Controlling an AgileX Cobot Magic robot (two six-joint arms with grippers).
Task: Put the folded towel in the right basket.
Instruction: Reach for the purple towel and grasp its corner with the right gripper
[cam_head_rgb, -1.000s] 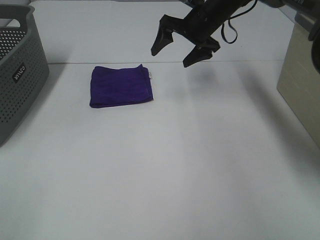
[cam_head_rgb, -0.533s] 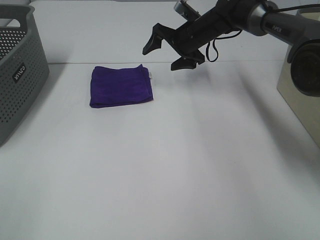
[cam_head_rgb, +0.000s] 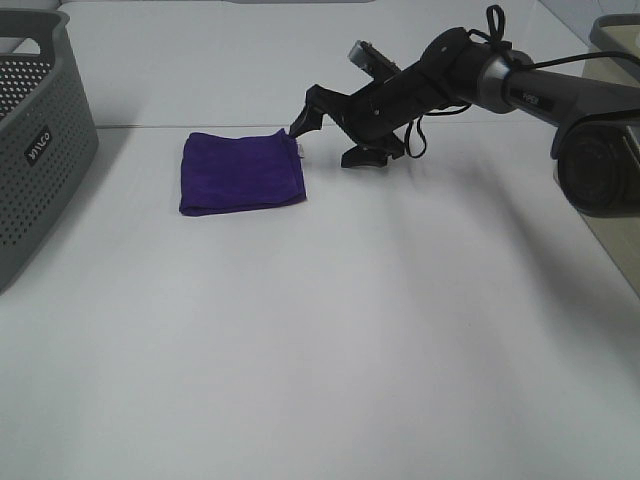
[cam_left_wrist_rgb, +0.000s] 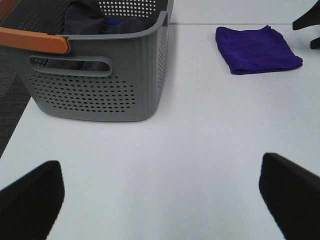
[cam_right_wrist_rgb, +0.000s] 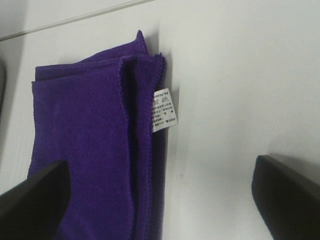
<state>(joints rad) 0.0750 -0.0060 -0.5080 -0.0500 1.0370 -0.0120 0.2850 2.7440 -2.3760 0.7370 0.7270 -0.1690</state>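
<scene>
The right gripper (cam_head_rgb: 322, 145), jaws spread wide and gripping nothing, is hovering at the right edge of the folded purple towel (cam_head_rgb: 242, 172), upper centre of the overhead frame. The towel is lying flat on the white table (cam_head_rgb: 350, 330), well right of the grey basket (cam_head_rgb: 40, 150). The left gripper (cam_left_wrist_rgb: 160, 200) is likewise gaping, empty.

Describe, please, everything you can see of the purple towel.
The purple towel is a soft cloth folded into a flat, roughly square stack with stitched hems and a white care label at one edge. It lies on the white table, left of centre. The open right gripper hangs at its labelled edge; contact is unclear.
</scene>
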